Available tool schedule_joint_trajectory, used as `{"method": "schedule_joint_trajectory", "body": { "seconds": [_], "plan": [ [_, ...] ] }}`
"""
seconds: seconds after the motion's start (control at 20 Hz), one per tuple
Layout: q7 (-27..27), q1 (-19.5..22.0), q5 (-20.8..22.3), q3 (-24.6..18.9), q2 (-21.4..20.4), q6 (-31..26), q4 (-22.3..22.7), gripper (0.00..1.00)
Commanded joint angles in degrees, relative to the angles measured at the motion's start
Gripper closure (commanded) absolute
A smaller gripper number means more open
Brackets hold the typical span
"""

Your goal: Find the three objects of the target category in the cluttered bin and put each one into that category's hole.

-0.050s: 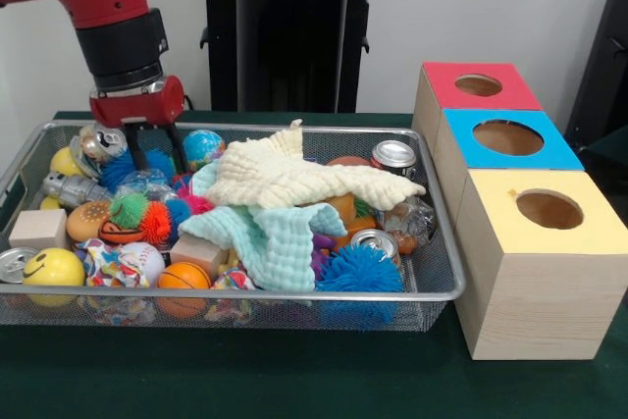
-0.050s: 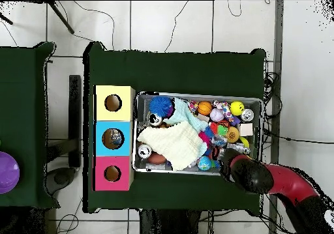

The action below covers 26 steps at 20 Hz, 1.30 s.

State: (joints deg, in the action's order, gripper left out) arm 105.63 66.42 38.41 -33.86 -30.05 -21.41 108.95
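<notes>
Red-and-black arm over the cluttered wire-mesh bin (image 1: 442, 287)

Its gripper (image 1: 153, 148), upper left, hangs among toys; it is released, not clenched.

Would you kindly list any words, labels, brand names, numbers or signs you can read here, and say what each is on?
No readable text anywhere.
Yellow ball: a drawn smiley face, no words.
Cans: any printing too blurred to read.
Boxes: plain, unlabelled.

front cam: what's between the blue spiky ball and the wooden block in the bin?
Front view: along the bin's near edge, between the blue spiky ball and wooden block, lie a mint cloth, orange ball and yellow smiley ball.
</notes>
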Motion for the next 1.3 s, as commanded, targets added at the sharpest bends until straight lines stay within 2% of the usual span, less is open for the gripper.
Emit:
{"method": "schedule_joint_trajectory", "body": {
  "seconds": [0.05, 0.25, 0.6, 1.3],
  "plan": [
    [-3.11, -3.03, 3.44, 0.05, 3.09, 0.2, -3.66, 0.0],
    [-2.08, -3.61, 3.43, 0.68, 2.08, 1.15, -3.56, 0.0],
    [-5.03, -0.96, 1.81, -1.47, 1.51, -1.66, -3.3, 0.0],
    [-10.6, 3.95, 1.1, -5.03, 4.62, -5.65, -5.43, 0.0]
  ]
}}
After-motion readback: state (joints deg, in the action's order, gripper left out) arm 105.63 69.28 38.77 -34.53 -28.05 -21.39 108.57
